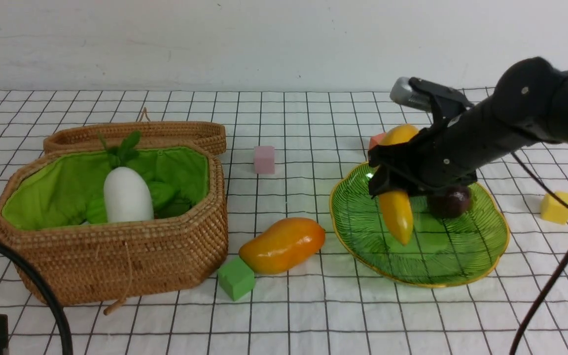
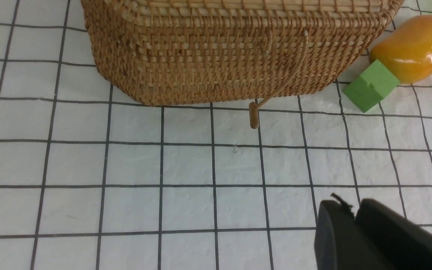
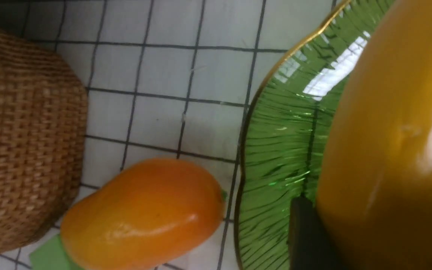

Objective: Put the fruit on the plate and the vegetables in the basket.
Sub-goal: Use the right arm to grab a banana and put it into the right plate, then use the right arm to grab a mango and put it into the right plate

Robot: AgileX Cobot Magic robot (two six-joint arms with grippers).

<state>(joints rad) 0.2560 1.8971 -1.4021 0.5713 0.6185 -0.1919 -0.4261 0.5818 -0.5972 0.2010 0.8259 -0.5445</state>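
Right tool (image 1: 388,181) clamps banana (image 1: 397,219) over plate (image 1: 437,254) beside purple fruit (image 1: 450,201); mango (image 1: 282,245), green cube (image 1: 235,278) lie outside.

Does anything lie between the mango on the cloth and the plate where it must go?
Nothing visible does. Only bare cloth separates the mango from the left rim of the plate. The green cube touches the mango's other end, toward the basket. The right gripper holds the banana over the plate.
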